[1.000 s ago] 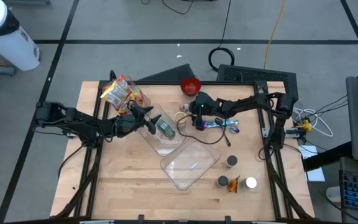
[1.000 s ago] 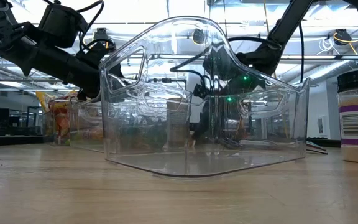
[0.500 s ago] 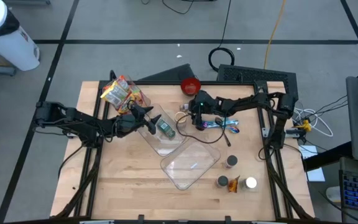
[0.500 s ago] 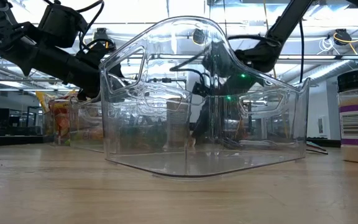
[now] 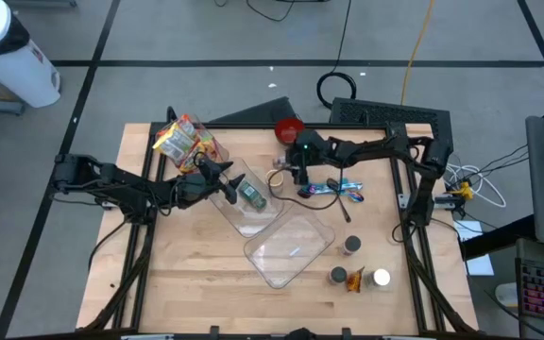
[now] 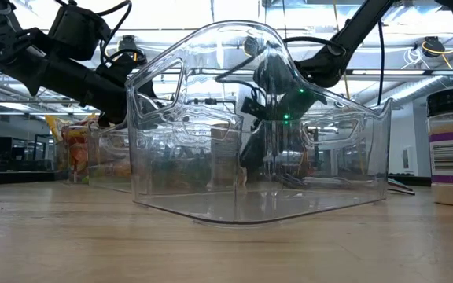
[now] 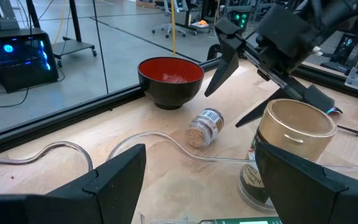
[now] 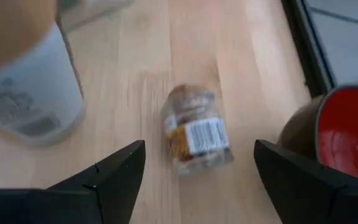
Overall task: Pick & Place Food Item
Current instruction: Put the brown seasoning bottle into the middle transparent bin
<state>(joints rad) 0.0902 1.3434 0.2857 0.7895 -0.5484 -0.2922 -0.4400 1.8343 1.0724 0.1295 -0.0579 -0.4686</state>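
A small jar with a barcode label lies on its side on the wood, near the red bowl. My right gripper hangs open above the jar, slanting down, with a finger on either side and clear of it. My left gripper is open at the far-left rim of a clear container. A green jar lies on its side in that container. My left gripper stands at the clear container's rim; I cannot tell whether a finger touches it.
A larger clear bin lies nearer the front. Three spice jars stand at the front right. Snack bags are at the far left, and coloured packets lie right of the small jar.
My right gripper has risen a little, drawn toward the table's far edge near the red bowl, and rolled slightly. It stays open. The small jar has not moved.
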